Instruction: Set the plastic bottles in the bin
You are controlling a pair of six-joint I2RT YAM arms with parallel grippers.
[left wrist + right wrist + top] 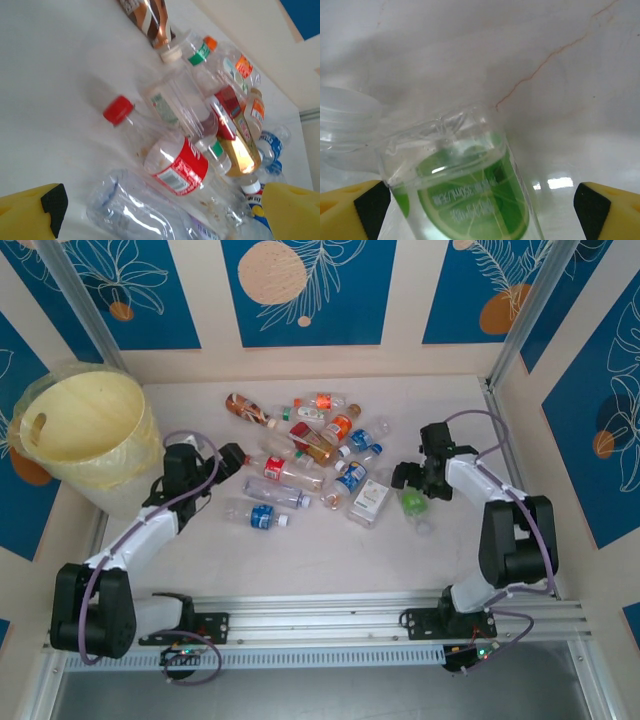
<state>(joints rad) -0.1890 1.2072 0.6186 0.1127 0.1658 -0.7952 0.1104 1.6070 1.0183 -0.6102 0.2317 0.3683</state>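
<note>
Several plastic bottles (pixel 310 455) lie scattered in the middle of the white table. The pale-yellow bin (pixel 85 430) stands at the far left. My left gripper (pixel 238 458) hangs open at the left edge of the pile. In the left wrist view this gripper (pixel 165 220) straddles a clear bottle (pixel 135 210), with a red-label bottle (pixel 180 165) just beyond. My right gripper (pixel 412 483) is open over a green-label bottle (pixel 414 503) lying apart on the right. In the right wrist view that bottle (pixel 465 200) sits between the open fingers (pixel 370 205), nearer the left one.
A white carton-like pack (pixel 371 502) lies at the pile's right edge. A clear lid or cap (pixel 345 120) rests just left of the green-label bottle. Walls with blue panels close in the table at the back and on both sides.
</note>
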